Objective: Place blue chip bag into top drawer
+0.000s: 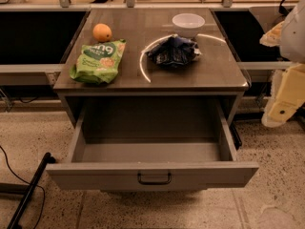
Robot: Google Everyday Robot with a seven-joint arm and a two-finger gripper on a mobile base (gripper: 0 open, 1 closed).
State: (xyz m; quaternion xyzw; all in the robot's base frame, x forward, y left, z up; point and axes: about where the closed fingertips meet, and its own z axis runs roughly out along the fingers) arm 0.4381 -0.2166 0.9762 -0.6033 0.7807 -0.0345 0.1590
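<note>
The blue chip bag, crumpled dark navy with white and silvery patches, lies on the right half of the tabletop, just in front of a white bowl. The top drawer is pulled out wide below the tabletop, its inside bare, with a dark handle centred on its front panel. My gripper hangs at the far right of the view, beside the table's right edge and apart from the bag, well above the height of the tabletop.
A bright green snack bag lies on the left half of the tabletop with an orange behind it. A white bowl stands at the back right. A black pole and cable lie on the floor at lower left.
</note>
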